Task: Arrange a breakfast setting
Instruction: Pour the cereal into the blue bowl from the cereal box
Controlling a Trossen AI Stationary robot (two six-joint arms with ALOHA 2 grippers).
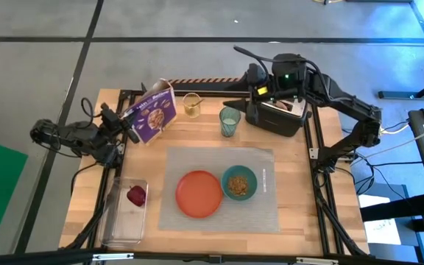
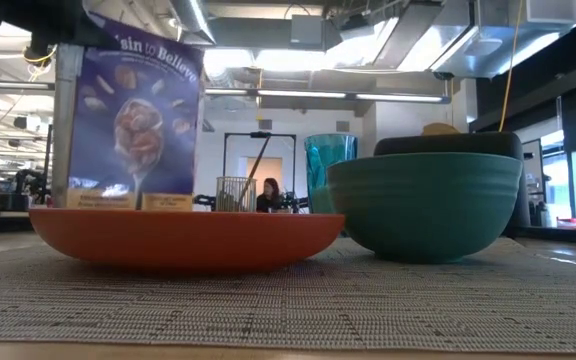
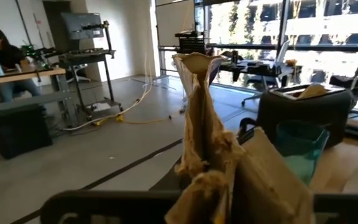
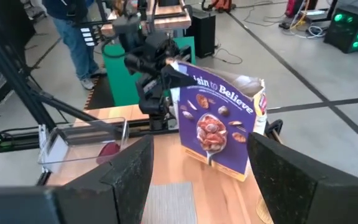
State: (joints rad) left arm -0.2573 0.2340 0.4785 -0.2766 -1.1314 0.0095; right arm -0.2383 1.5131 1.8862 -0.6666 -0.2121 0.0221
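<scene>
Purple cardboard cereal box (image 1: pixel 155 113) being held clamped in left gripper (image 1: pixel 129 125) at table's back left, right gripper (image 1: pixel 265 88), fingers spread apart, being kept above black toaster (image 1: pixel 274 115), round orange plate (image 1: pixel 199 193) and teal bowl (image 1: pixel 239 182) lying on grey woven placemat (image 1: pixel 267 206), spoon standing in yellowish glass.

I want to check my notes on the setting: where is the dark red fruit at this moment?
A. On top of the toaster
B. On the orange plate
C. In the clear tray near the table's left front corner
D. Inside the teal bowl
C: the high view shows the dark red fruit lying in the clear tray, left of the placemat, with the orange plate bare.
</scene>
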